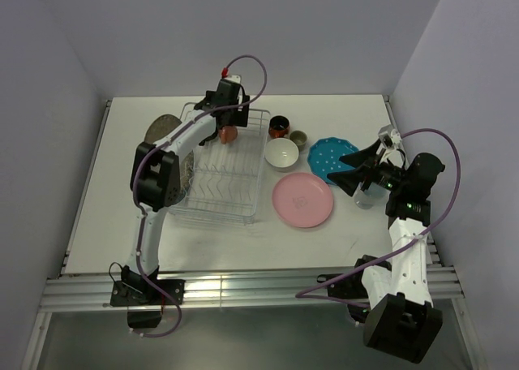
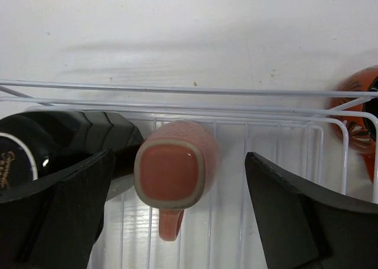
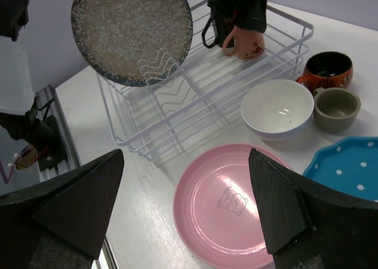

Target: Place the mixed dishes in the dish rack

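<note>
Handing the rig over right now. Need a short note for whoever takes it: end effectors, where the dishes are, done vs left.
Left end effector: open, one finger on each side of the pink mug, neither touching it. The mug is at the far end of the dish rack.
Right end effector: open, empty, held over the table by the teal dotted plate.
Done: grey speckled plate upright in the rack; black mug and pink mug in the rack.
Left: pink plate, teal dotted plate, white bowl, dark-red mug, grey-beige mug, all on the table right of the rack.
</note>
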You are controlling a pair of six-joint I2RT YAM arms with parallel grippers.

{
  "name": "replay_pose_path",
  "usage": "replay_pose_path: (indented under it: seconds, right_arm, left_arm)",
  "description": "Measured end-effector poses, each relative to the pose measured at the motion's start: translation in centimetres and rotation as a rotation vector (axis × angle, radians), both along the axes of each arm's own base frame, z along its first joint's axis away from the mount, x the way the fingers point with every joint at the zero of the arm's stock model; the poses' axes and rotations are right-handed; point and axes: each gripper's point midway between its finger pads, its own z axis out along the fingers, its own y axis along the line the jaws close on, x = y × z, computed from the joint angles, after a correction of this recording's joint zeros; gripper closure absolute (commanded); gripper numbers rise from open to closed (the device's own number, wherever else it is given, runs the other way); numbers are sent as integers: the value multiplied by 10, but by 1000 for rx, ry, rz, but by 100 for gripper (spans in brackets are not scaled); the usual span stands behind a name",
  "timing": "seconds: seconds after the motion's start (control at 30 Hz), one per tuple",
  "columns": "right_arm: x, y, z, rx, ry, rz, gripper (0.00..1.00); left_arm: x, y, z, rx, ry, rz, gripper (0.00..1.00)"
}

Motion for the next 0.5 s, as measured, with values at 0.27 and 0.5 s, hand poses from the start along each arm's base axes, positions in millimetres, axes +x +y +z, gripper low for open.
replay_pose_path:
  seconds: [0.27,0.5]
  right_arm:
    - [0,-1,0,-1,-1,-5,6]
    - [1,-3,0,-6,-7,-12,6]
  left_arm:
    - [-3,-1,43,-43,-62,-12,1]
    - [-11,-11,85,-116,-112,-70,2]
